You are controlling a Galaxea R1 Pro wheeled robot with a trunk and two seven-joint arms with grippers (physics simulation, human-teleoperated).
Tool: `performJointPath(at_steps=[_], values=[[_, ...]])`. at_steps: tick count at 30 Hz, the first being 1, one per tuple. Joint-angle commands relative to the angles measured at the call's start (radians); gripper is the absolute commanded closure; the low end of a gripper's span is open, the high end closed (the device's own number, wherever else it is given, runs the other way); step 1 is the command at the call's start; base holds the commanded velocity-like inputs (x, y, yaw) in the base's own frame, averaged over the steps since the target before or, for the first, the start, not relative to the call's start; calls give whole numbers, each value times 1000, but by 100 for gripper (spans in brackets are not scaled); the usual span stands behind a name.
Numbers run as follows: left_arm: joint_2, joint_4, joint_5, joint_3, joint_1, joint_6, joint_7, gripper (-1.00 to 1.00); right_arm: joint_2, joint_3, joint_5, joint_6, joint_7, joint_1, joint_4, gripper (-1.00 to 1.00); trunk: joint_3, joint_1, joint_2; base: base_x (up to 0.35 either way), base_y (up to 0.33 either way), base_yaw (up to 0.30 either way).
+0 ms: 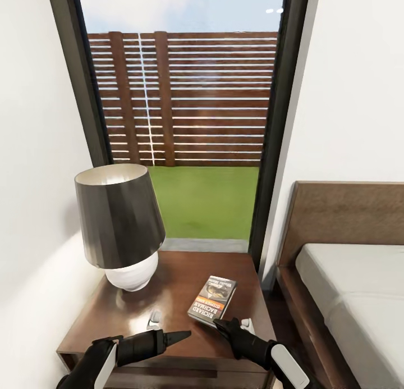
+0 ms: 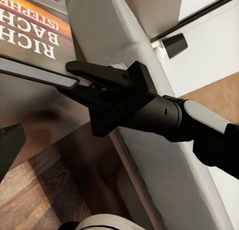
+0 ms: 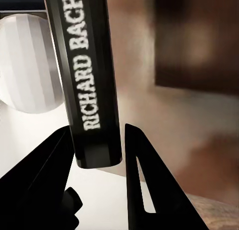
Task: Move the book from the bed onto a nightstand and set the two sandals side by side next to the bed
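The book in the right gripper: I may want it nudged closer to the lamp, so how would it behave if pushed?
The book looks like a fairly thick paperback, held in the right gripper above the nightstand; once laid flat, it would probably slide, not tip or roll. The nightstand top is glossy, so it may skid easily. Pushed at one corner it would likely spin. The right gripper has a finger either side of its spine.

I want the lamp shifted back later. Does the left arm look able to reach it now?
Probably yes: the left gripper hovers over the nightstand, nothing lies between it and the lamp, and the book sits off to the other side.
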Motion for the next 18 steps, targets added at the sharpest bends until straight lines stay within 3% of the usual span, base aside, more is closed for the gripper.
performJointPath(at_steps=[1, 18], values=[[0, 0, 2, 1, 0, 10, -3, -100, 0, 0, -1, 2, 2, -1, 0, 100, -1, 0, 0, 0, 0, 0], [1, 0, 2, 1, 0, 10, -3, -100, 0, 0, -1, 2, 2, -1, 0, 100, -1, 0, 0, 67, 0, 0]])
